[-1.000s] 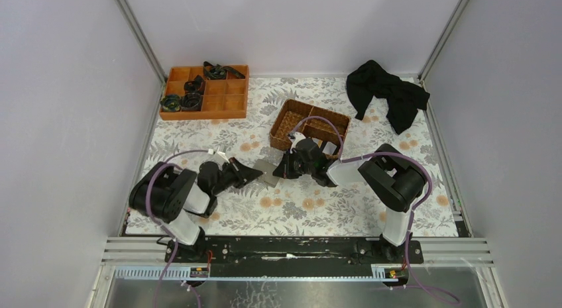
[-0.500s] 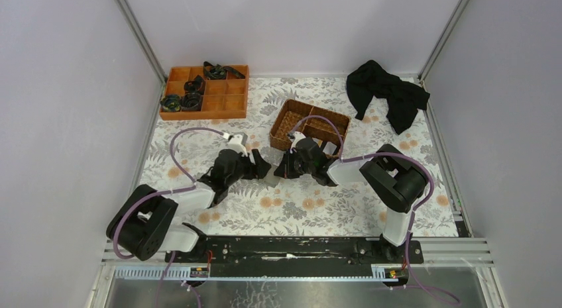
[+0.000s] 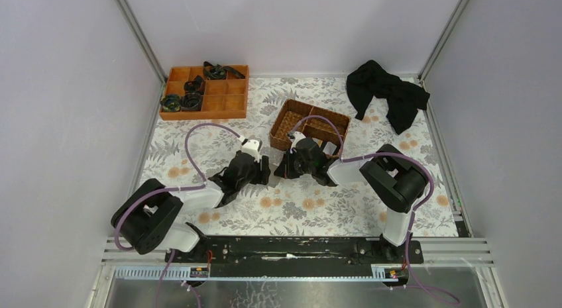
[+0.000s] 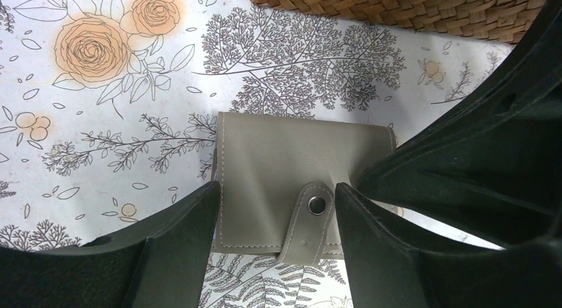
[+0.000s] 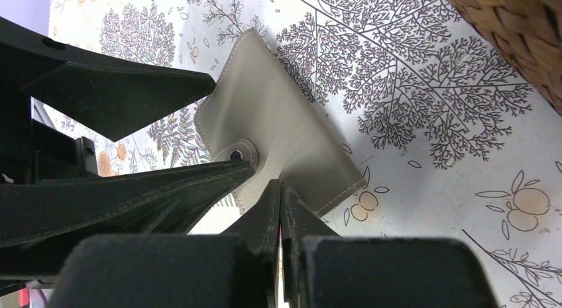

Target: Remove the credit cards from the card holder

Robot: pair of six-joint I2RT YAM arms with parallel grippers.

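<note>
We find the card holder [image 4: 265, 155] closed, just beside the wicker basket [image 4: 397, 10], with its strap [image 4: 308, 218] snapped. The right gripper [image 5: 279, 189] is clenched, its tips on the holder. The left gripper [image 4: 276, 192] is spread astride the strap. No cards show. We judge the opening step in hand; next the strap must be unsnapped.

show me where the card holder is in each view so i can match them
top external: centre, mostly hidden where the left gripper and right gripper meet.
left wrist: card holder at centre, between the open fingers.
right wrist: centre-left, at the shut fingertips.
shared landmark: wicker basket, top right in both wrist views.
</note>
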